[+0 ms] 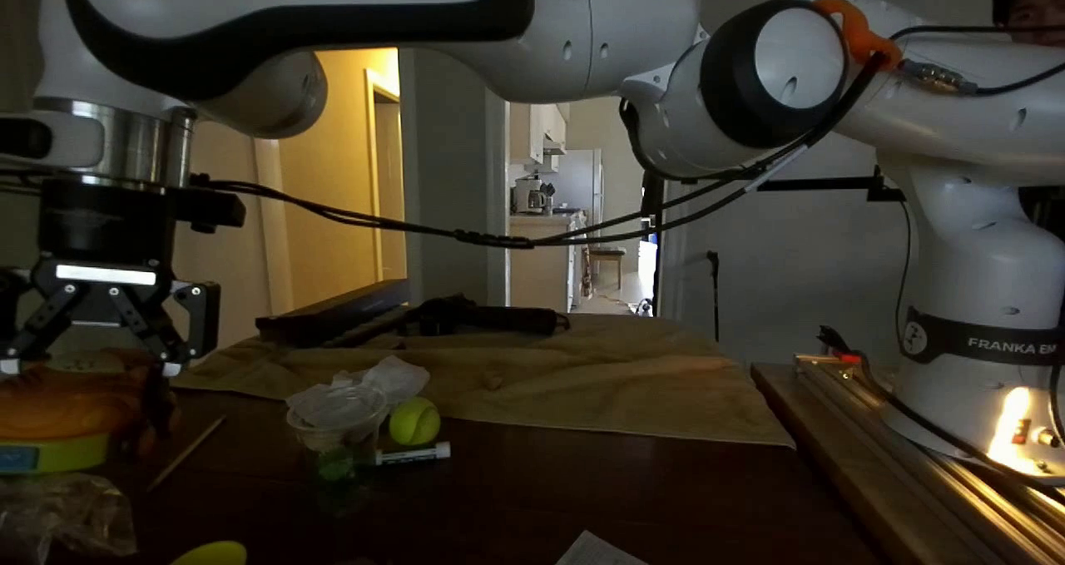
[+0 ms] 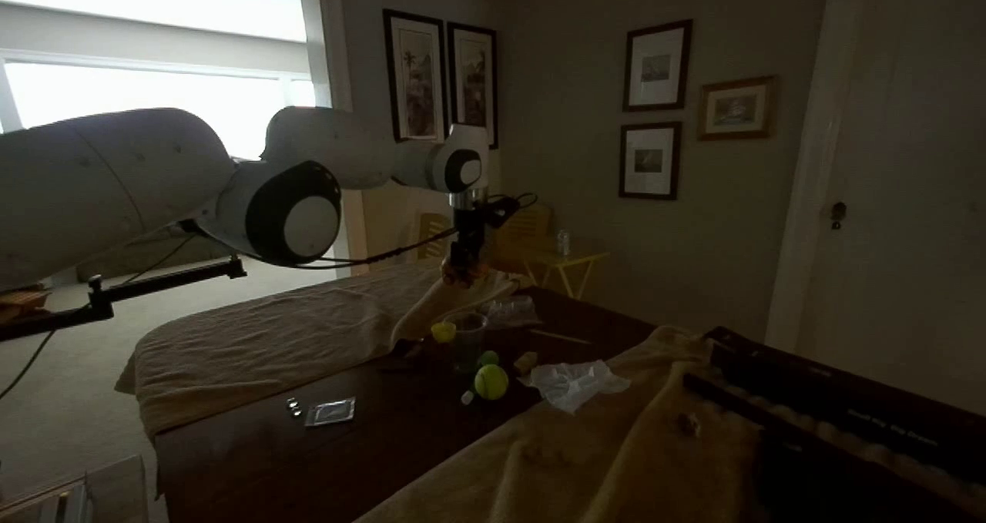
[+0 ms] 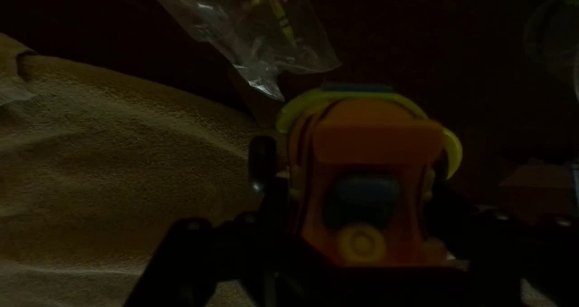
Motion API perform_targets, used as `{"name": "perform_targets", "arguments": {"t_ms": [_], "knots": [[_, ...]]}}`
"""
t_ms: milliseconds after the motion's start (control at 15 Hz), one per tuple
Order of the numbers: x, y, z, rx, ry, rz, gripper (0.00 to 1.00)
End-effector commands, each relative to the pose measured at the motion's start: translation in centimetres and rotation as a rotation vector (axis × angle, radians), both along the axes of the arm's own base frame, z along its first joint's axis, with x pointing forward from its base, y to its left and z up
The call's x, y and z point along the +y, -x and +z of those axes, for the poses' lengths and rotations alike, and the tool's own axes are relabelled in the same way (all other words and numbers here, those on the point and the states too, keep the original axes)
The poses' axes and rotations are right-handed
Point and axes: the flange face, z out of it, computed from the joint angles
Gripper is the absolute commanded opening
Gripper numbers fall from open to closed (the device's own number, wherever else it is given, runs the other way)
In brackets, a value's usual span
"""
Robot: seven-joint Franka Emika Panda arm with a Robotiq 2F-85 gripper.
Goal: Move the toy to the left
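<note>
Dimly, the desk (image 1: 516, 507) is stretching below the claw (image 3: 353, 171), which is clamping the orange toy (image 3: 377, 144) between its fingers (image 3: 263, 158). From where I'm standing, grasping is looking done; placing leftward and releasing are seemingly remaining.

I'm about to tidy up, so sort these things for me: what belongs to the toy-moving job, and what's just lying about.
For the job:
orange toy
fingers, closed on its sides

Just lying about:
tennis ball
marker
clear cup
plastic bag
thin stick
crumpled white sheet
</note>
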Motion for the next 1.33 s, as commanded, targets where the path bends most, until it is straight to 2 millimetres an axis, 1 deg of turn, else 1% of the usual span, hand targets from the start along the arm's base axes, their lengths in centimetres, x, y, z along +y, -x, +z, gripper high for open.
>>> {"name": "perform_targets", "arguments": {"t_ms": [0,267,467,600,800,1133,1267], "knots": [[0.2,0.5,-1.0,0.048,-0.015,0.045,0.49],[0.0,1.0,-2.9,0.098,0.000,0.056,0.49],[0.0,1.3,-4.0,0.129,0.017,0.056,0.49],[-0.6,1.2,-4.5,0.140,0.021,0.032,0.49],[-2.3,0.7,-4.9,0.140,0.038,-0.026,0.49],[-6.5,-0.9,-4.3,0.118,0.054,-0.149,0.49],[-7.9,-1.1,-4.5,0.118,0.078,-0.180,0.49]]}}
